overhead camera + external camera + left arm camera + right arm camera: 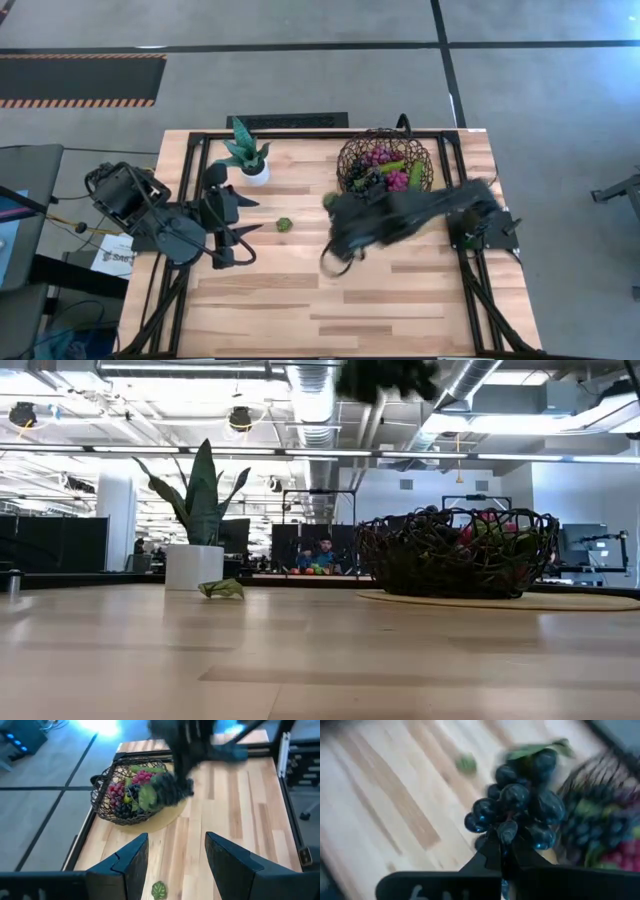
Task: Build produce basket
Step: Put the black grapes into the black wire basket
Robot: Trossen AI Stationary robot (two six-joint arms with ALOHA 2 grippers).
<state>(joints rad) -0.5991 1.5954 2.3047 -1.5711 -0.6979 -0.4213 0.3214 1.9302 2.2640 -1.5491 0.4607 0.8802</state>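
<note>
The dark wire basket (385, 160) (131, 795) (455, 550) stands on a flat tan disc (165, 822) near the far right of the table. It holds magenta, purple and black grape bunches and green pieces. My right gripper (504, 845) (345, 212), blurred by motion, is shut on a black grape bunch (517, 805) (170, 787) just left of the basket. My left gripper (175, 842) (250, 245) is open at the table's left, touching nothing. A small green leaf piece (284, 225) (159, 890) lies on the table in front of it. My right gripper pinches the black grape bunch between its two fingers at the end of the bunch nearest them (506, 834). The bunch juts out beyond the fingertips, with its green leaf (535, 750) at the far end. It is lifted clear of the table, next to the basket's rim.
A small potted green plant (246, 155) (197, 530) stands at the far side, left of the basket. Black frame rails (195, 170) run along the table's edges. Bare wood lies across the middle and near side. People show in the room beyond the table (322, 555).
</note>
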